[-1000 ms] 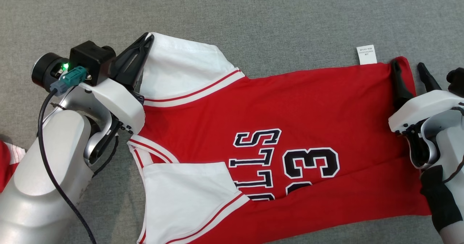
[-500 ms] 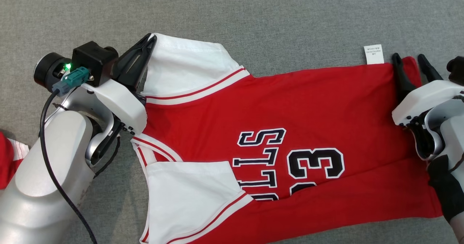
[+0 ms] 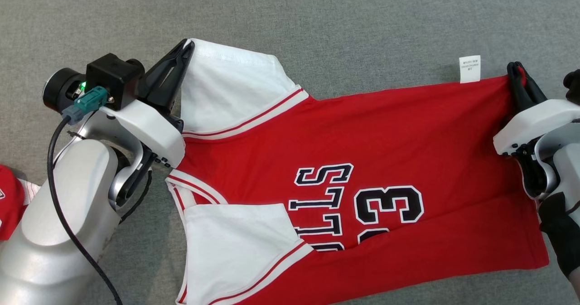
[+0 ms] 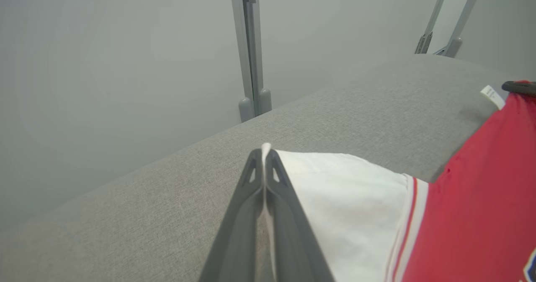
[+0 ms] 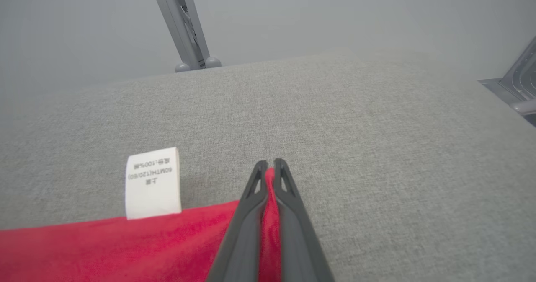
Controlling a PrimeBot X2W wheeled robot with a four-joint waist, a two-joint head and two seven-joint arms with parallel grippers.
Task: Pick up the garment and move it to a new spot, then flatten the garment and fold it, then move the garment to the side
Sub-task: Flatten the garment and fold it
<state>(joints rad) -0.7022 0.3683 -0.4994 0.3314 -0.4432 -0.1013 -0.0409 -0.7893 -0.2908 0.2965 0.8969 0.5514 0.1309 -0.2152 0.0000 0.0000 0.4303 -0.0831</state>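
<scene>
1. Grey fabric surface (image 3: pixel 344 19) runs under everything.
2. The garment (image 3: pixel 398 133), a red jersey with white sleeves, lies spread out across the middle of it (the 23 faces up), collar end toward the robot's left.
3. Left gripper (image 3: pixel 186 46) has its jaws pinched together on the far white sleeve's corner.
4. Right gripper (image 3: pixel 515 69) is clamped tight on the far corner of the red hem.
5. White care label (image 3: pixel 469 69) sticks out just beside that corner.

The grey cloth-covered surface (image 3: pixel 344 19) carries the red jersey (image 3: pixel 385 133).
</scene>
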